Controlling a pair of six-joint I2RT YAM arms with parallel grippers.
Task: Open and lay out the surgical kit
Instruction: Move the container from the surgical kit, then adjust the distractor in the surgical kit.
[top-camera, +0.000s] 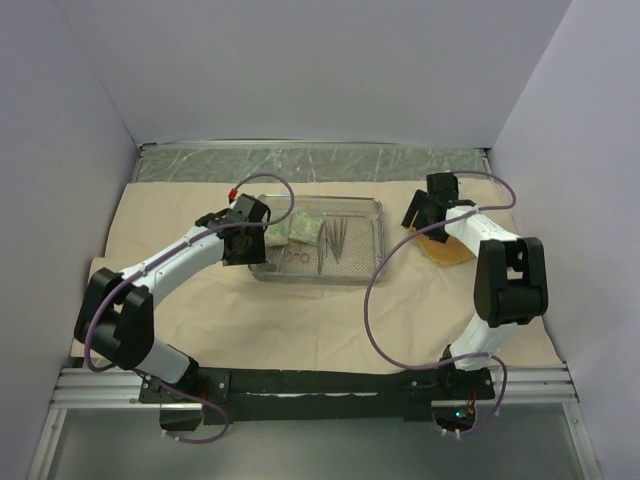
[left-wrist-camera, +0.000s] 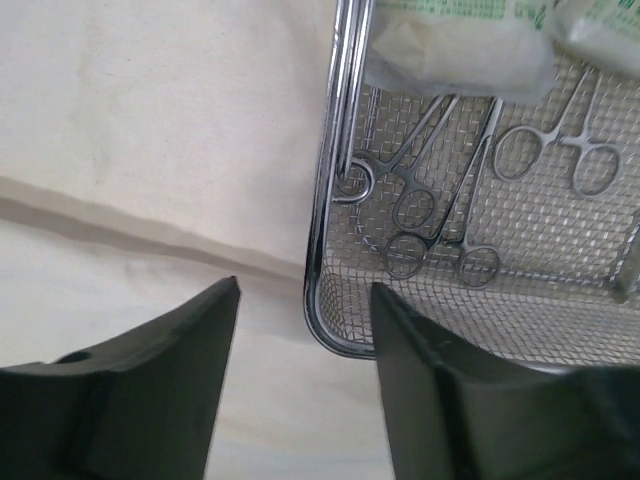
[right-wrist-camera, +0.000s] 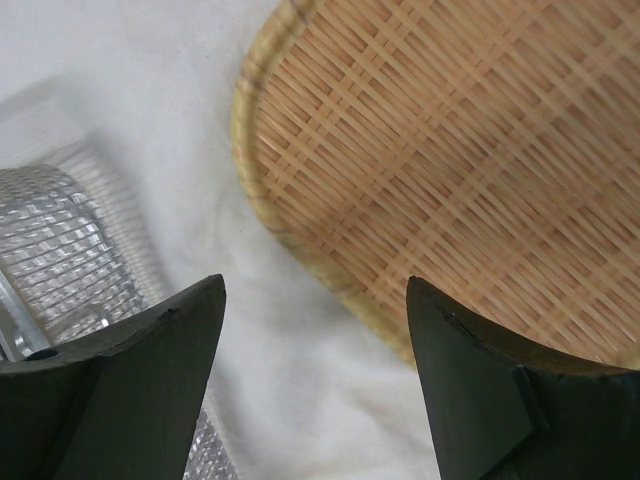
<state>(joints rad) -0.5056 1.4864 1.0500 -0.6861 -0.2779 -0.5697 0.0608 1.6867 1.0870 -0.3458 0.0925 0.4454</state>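
Presently on the bench (top-camera: 300, 163), counted from where I stand:

- Wrapping cloth (top-camera: 300, 320), one: large, beige, opened flat across most of the bench, faint fold creases showing.
- Wire-mesh tray (top-camera: 362, 245), one: rectangular, bright steel, rounded corners, sitting on the cloth near its middle.
- Ring-handled forceps (left-wrist-camera: 420, 190), three visible: slim steel, lying in the tray's left half, rings toward the near rim, two pairs crossing each other.
- Tweezers (top-camera: 335, 238): thin steel, lying crosswise mid-tray; too fine to count.
- Green-white packets (left-wrist-camera: 460, 50), two: side by side at the tray's far left end, resting over the forceps tips.
- Woven pad (right-wrist-camera: 450, 150), one: orange-tan, rounded, on the cloth just right of the tray.
- Left pincer (left-wrist-camera: 302, 290): fingers apart, gripping nothing, straddling the tray's near-left corner rim.
- Right pincer (right-wrist-camera: 315, 285): fingers apart, gripping nothing, over the pad's edge.
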